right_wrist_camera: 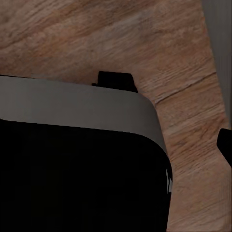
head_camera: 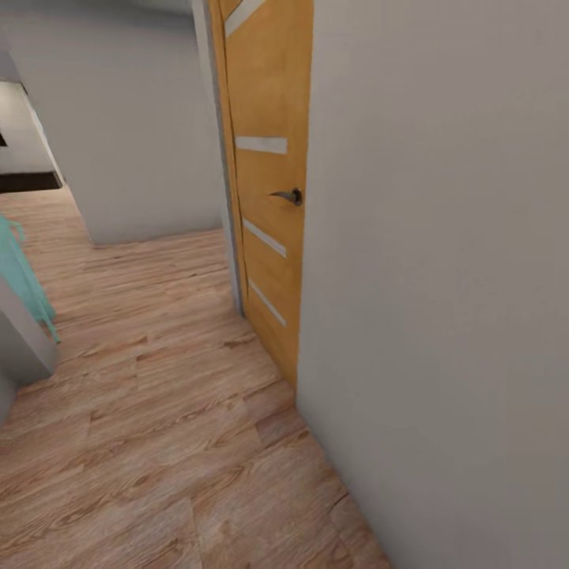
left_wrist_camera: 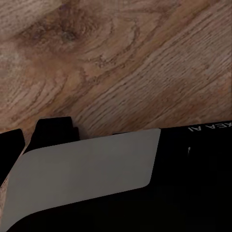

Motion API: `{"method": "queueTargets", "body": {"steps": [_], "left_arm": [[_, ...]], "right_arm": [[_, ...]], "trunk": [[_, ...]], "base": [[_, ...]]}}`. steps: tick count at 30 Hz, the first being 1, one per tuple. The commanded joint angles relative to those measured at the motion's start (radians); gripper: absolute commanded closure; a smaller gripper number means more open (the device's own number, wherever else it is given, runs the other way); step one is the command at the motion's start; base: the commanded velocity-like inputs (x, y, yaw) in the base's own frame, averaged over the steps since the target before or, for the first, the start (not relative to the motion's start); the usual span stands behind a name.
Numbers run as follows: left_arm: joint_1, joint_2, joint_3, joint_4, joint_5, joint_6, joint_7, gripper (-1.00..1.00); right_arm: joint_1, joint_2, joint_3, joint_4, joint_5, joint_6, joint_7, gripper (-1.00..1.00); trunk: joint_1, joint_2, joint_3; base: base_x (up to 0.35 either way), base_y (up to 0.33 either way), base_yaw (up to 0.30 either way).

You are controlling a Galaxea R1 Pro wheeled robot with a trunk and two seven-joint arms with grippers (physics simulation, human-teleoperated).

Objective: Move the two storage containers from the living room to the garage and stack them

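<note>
Looking down from each wrist, the cameras meet the robot's own black and grey body panels over wood-plank flooring (left_wrist_camera: 121, 58). In the left wrist view a pale grey panel (left_wrist_camera: 87, 169) crosses the lower half, with black housing below and beside it and a black block poking up at its upper left edge; whether the left gripper's fingers are wide or narrow cannot be told. In the right wrist view a grey curved panel (right_wrist_camera: 77, 108) sits above a large black mass, a small black block stands at its upper edge, and another black piece cuts in at the right edge; the right gripper's opening cannot be told either. A strip of grey wall base runs along the upper right of that view.

In the head view, the light wood-plank floor (head_camera: 158, 442) fills the lower left. A plain pale wall (head_camera: 442, 276) takes up the whole right side, close by and running from the lower right up to the top. Set into it, at upper centre, is an orange-wood door (head_camera: 269, 197) with pale horizontal strips and a dark lever handle (head_camera: 288, 195); it stands shut. Beyond it a white wall corner (head_camera: 134, 118) juts into the passage. At the left edge a teal object (head_camera: 20, 276) leans beside a grey block (head_camera: 24, 340).

The storage containers cannot be seen from here.
</note>
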Motion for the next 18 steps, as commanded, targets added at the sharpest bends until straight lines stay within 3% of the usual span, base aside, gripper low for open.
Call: {"method": "queueTargets", "body": {"steps": [1, 18], "left_arm": [[-0.001, 0.000, -0.005, 0.002, 0.004, -0.004, -0.002, -1.00], [-0.001, 0.000, -0.005, 0.002, 0.004, -0.004, -0.002, -1.00]], "right_arm": [[-0.001, 0.001, 0.008, 0.003, -0.009, -0.006, -0.001, -1.00], [-0.001, 0.001, 0.008, 0.003, -0.009, -0.006, -0.001, -1.00]], "trunk": [[0.000, 0.000, -0.001], [0.000, 0.000, -0.001]], "base": [[0.314, 0.000, 0.268], [0.314, 0.000, 0.269]]}}
